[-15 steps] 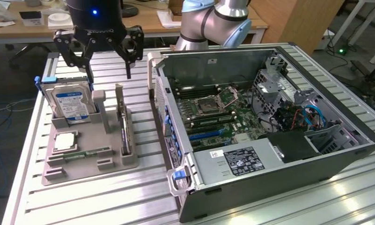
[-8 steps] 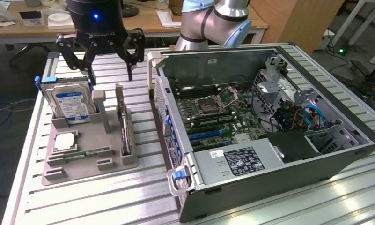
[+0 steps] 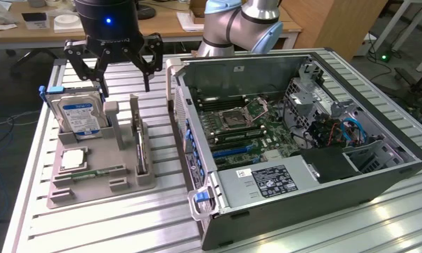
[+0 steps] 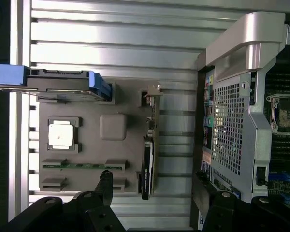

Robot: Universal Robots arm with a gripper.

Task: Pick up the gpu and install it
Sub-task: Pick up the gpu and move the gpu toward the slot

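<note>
I see my black gripper (image 3: 126, 90) spread wide and holding nothing, hovering above the thin black gpu card (image 3: 139, 143), which stands on edge in the grey plastic holder tray (image 3: 91, 185), touching neither.

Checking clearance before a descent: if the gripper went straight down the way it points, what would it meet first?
Likely the gpu, standing on edge in the grey holder, roughly under the open gripper; depth is unclear.
</note>
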